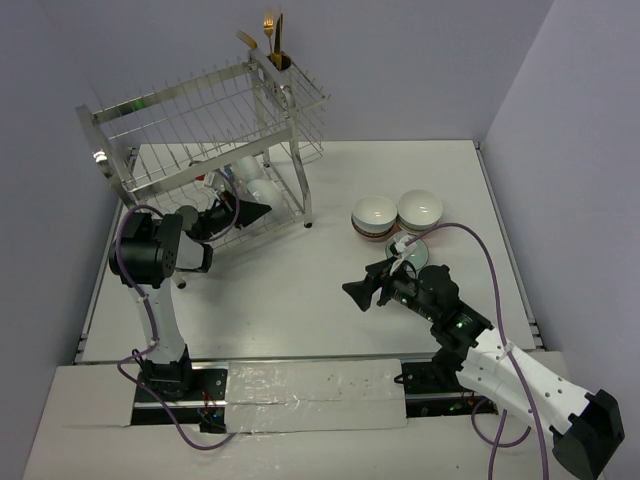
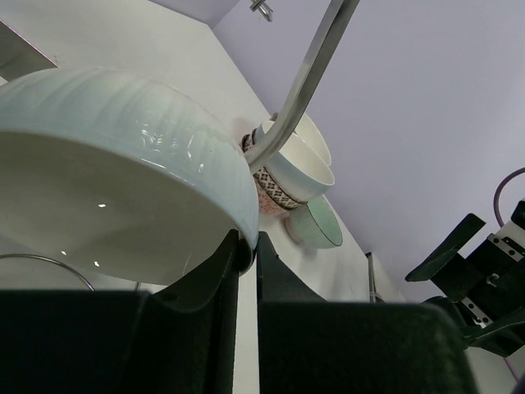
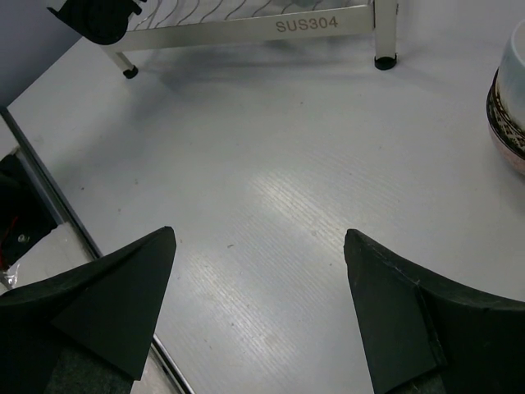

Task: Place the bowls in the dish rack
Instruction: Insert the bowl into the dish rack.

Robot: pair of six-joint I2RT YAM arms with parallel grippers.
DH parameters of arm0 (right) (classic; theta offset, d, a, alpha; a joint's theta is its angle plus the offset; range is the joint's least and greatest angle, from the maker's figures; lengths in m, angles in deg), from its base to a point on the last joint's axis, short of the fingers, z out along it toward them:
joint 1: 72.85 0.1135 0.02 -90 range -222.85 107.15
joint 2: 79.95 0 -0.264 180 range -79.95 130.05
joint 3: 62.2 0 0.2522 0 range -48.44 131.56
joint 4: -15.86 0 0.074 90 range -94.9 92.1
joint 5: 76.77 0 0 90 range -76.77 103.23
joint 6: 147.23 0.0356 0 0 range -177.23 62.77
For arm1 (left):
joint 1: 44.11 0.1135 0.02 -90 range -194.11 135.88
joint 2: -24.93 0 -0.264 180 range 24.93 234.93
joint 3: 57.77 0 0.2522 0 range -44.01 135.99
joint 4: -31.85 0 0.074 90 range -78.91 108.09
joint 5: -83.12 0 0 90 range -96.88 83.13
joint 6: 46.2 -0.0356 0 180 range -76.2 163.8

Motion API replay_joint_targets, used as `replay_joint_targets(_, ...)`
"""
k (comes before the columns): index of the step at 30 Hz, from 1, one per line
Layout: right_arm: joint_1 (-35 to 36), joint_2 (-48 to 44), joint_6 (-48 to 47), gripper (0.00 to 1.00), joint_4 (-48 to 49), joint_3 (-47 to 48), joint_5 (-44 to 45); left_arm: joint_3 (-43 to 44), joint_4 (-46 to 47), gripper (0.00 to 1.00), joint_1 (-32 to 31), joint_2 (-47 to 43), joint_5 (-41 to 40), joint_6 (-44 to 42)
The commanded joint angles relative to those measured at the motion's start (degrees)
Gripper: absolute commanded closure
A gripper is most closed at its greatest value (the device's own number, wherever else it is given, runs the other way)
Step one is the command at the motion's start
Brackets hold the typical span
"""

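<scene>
Silver wire forms the dish rack [image 1: 200, 130] at the far left of the table [image 1: 300, 320] in the top view, with gold cutlery [image 1: 272, 40] in its corner cup. The left gripper [image 1: 250, 213] sits under the upper tier at the lower shelf, where white bowls [image 1: 262, 190] show. Its arm rises from the base and folds forward toward the rack. The right gripper [image 1: 358, 292] hovers over bare table, jaws spread and empty, its arm stretched low. Close behind it sit stacked bowls [image 1: 375, 212] and a teal bowl [image 1: 415, 252].

From the left wrist, the fingers [image 2: 215, 271] stand almost together, pinching the rim of a pale bowl [image 2: 123, 164] that fills the left side. A rack bar [image 2: 308, 74] crosses in front of the stacked bowls beyond.

From the right wrist, the fingers [image 3: 123, 287] are wide apart with nothing between them, only table below. The rack's base rail [image 3: 303, 25], stamped SUS304, runs across the top, well clear of them.
</scene>
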Motion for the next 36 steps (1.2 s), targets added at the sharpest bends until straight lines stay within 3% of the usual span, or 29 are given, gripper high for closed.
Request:
replay_joint_targets(1,0.63,-1.20,-0.81,0.09,2.08,1.55,0.75,-2.42,19.76,1.00,-0.72,3.03,0.07,-0.08)
replay_joint_targets(5,0.72,-1.38,-0.64,0.09,2.34,1.29,1.01,-3.38,19.68,0.99,-0.63,2.95,-0.55,-0.35)
replay_joint_targets(13,1.07,-1.11,-0.46,0.09,3.05,1.03,1.10,-5.41,19.59,0.75,-0.54,1.10,-2.92,1.93)
replay_joint_targets(21,1.34,-3.22,-0.37,0.08,2.08,1.02,3.46,-6.63,19.41,0.58,-0.54,-0.83,-6.08,4.22)
replay_joint_targets(36,1.25,-5.68,-0.37,0.08,1.20,0.94,4.44,-10.51,15.20,0.42,-0.81,-7.07,-12.15,3.44)
